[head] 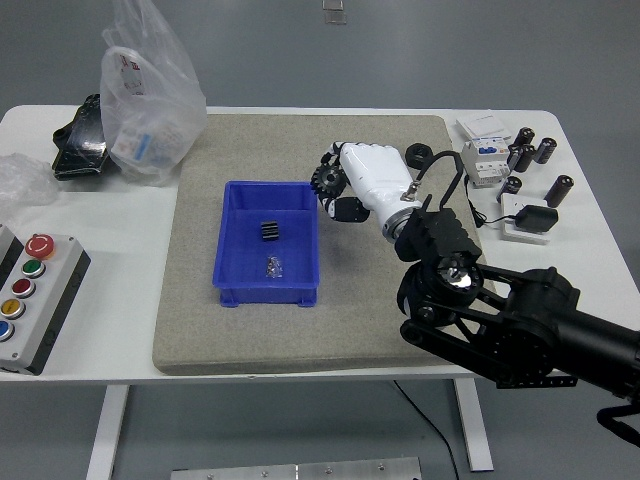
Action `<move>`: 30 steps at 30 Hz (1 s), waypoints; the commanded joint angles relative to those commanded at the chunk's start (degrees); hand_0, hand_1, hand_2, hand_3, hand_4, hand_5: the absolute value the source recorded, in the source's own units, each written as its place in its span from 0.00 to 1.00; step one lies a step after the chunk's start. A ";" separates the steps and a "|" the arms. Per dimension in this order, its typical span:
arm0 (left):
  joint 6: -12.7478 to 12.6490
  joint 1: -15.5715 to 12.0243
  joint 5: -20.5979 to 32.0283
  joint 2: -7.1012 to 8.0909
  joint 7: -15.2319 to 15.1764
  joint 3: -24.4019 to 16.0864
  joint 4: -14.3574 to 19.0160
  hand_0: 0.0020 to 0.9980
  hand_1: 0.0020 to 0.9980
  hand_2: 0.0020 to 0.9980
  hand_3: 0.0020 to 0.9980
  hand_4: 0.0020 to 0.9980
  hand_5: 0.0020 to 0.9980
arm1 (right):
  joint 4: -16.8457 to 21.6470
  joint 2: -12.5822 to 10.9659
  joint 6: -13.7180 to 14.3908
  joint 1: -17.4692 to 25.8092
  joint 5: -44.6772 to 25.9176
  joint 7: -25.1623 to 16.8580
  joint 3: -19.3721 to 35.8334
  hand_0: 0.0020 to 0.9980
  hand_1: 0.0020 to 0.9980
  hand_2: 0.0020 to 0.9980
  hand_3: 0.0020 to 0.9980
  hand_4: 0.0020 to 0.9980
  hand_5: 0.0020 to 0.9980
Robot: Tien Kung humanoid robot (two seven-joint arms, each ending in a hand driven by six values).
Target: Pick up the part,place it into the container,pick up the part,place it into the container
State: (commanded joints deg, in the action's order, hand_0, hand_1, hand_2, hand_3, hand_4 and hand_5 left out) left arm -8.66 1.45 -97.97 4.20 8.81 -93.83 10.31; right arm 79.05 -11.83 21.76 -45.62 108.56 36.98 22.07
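Right hand (352,185): fingers curled around black gear (324,182).
Blue bin (232,240): just left, slightly nearer.
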 joint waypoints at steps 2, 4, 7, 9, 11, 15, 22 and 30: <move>0.02 0.05 -0.45 0.04 0.19 -0.44 0.00 0.62 0.54 0.54 0.62 0.69 0.38 | 0.51 0.81 2.79 -1.03 -2.19 0.00 -2.25 0.42 0.58 0.41 0.56 0.50 0.00; 0.04 0.09 -0.55 0.12 0.23 -0.59 0.00 0.62 0.54 0.54 0.62 0.70 0.38 | 0.58 1.50 4.84 -1.74 -4.30 0.00 -4.27 0.45 0.59 0.46 0.58 0.53 0.00; 0.07 0.17 -0.66 0.29 0.28 -0.71 0.00 0.62 0.54 0.54 0.62 0.70 0.38 | 0.26 2.16 3.41 -2.36 -7.44 0.00 -6.08 0.45 0.59 0.46 0.58 0.53 0.00; 0.10 0.25 -0.81 0.37 0.36 -0.85 0.00 0.62 0.54 0.54 0.62 0.70 0.39 | 0.02 2.47 0.81 -2.48 -8.00 0.00 -6.45 0.58 0.74 0.77 0.83 0.52 0.04; 0.12 0.30 -0.92 0.39 0.38 -0.94 0.00 0.62 0.54 0.54 0.62 0.70 0.39 | -0.03 2.67 -1.31 -2.48 -7.25 0.00 -6.45 0.58 0.74 0.77 0.83 0.52 0.04; 0.16 0.36 -0.96 0.40 0.35 -0.93 0.00 0.62 0.54 0.54 0.62 0.70 0.39 | 0.14 2.88 -5.75 -2.38 -5.96 0.00 -6.52 0.57 0.76 0.79 0.88 0.61 0.06; 0.16 0.35 -1.05 0.35 0.39 -0.91 0.00 0.62 0.54 0.54 0.62 0.70 0.39 | 0.53 2.86 -7.45 -2.21 -4.03 0.00 -6.14 0.54 0.76 0.79 0.87 0.65 0.07; 0.16 0.27 -1.24 0.32 0.22 -1.00 0.00 0.62 0.54 0.54 0.62 0.70 0.39 | 1.15 -0.19 0.22 2.73 -4.25 -0.41 1.81 0.50 0.72 0.75 0.82 0.67 0.09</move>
State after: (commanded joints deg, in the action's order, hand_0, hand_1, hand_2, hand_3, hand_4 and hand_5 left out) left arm -8.50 1.72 -99.21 4.52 9.03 -94.83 10.31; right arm 80.20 -12.02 21.98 -42.89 104.31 36.57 23.88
